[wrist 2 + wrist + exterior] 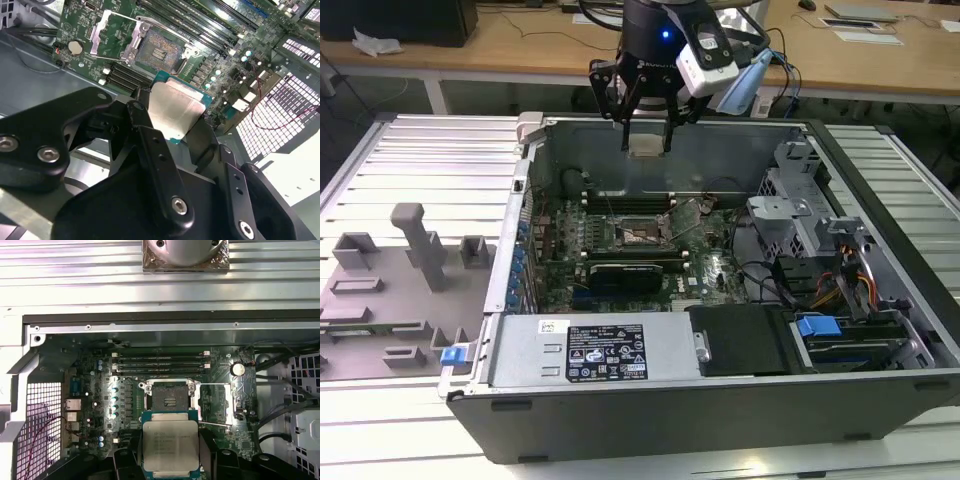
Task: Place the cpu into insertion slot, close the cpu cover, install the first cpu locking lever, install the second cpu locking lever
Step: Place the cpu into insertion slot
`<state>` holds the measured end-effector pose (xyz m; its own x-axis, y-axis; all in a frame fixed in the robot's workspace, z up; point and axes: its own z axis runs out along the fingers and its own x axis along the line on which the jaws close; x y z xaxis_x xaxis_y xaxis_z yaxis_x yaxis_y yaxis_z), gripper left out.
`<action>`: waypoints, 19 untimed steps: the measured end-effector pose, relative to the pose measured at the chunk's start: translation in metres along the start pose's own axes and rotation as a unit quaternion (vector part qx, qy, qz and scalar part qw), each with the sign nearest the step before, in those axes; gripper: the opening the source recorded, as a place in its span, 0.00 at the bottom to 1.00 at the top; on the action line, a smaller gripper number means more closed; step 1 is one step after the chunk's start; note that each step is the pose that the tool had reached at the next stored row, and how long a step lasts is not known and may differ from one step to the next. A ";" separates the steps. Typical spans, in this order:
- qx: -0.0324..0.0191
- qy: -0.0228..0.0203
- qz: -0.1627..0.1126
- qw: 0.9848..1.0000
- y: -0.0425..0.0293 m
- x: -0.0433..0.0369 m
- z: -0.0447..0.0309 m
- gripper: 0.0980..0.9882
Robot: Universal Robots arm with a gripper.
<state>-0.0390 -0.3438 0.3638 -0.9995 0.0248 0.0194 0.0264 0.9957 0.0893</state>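
While the small flat square cpu with the silvery-beige metal top (170, 447) is clamped between the fingers of my black gripper (646, 146), it hangs in the air, well apart from the square black-framed insertion slot (170, 399). I judge that no step is finished yet: the slot is bare, the thin silver-metal cpu cover (228, 407) lies swung open beside it, and both locking levers remain to be closed.

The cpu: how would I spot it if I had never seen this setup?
Find the open computer case; the black end effector hangs over it. The cpu is the small flat square pinched in its grip, with a silvery-beige top and green edge, unlike the dark-framed insertion slot below it.
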 end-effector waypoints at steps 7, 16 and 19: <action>0.000 0.000 0.000 1.000 -0.0007 0.0000 0.0072 0.50; 0.000 -0.001 0.000 1.000 -0.0019 0.0003 0.0201 0.50; 0.000 -0.001 0.000 1.000 -0.0025 0.0003 0.0280 0.50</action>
<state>-0.0398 -0.3438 0.3357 -0.9996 0.0248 0.0165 0.0261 0.9956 0.0895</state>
